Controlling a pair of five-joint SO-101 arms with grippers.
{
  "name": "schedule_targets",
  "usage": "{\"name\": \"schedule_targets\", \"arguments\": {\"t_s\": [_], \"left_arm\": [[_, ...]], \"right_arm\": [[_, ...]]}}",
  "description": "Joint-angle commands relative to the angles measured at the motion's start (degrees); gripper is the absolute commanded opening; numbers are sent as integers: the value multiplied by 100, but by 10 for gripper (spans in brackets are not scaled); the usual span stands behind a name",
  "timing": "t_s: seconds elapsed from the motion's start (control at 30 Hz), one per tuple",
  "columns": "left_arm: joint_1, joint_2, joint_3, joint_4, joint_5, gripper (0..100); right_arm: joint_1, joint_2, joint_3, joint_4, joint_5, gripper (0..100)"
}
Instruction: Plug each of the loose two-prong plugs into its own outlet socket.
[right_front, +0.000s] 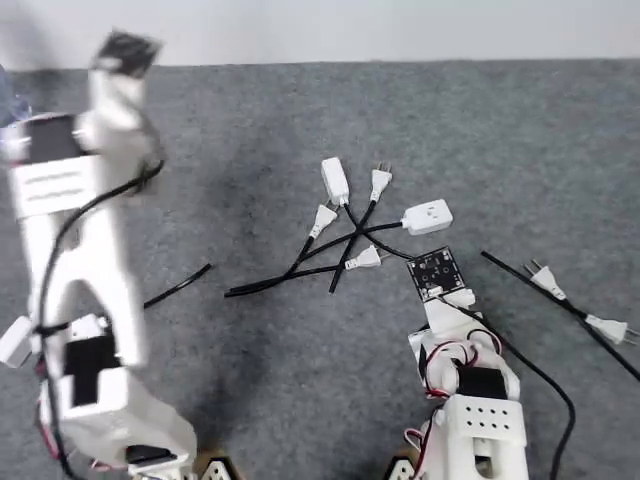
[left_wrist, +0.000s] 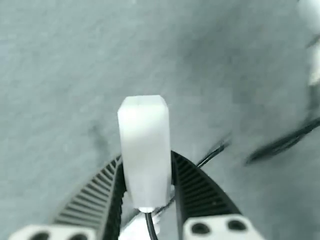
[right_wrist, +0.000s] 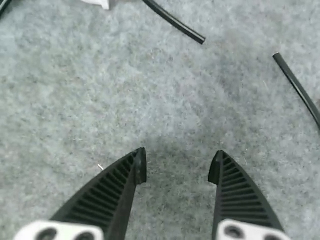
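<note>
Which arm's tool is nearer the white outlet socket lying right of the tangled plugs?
Right. The right tool hangs open just short of the outlet socket, on the robot's side. The left tool, shut on a white connector, is far off to the left.

Tool (left_wrist: 146, 160) clamped on white outlet socket (left_wrist: 144, 135), black cables (left_wrist: 285, 142) on carpet (left_wrist: 75, 60)

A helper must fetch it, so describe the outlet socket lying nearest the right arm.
Find the tangle of black cords mid-table. At its edge toward the right arm lies a white outlet socket. It's blockier than the plugs nearby, without prongs.
</note>
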Motion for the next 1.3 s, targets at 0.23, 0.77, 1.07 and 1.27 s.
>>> {"name": "schedule_targets", "arguments": {"t_s": [0.23, 0.77, 1.07, 1.27], "left_arm": [[-2532, -105, 1218, -862, -2989, 25], [-1820, -510, 1218, -721, -1890, 232], [-571, -580, 1727, -53, 747, 231], [-1609, -782, 4259, -2268, 1160, 153]], "right_arm": [[-48, -57, -44, -136, 62, 209], [-31, -57, -44, -119, 62, 209], [-48, -57, -62, -110, 35, 209], [-48, 4, -1327, 760, 53, 212]]}}
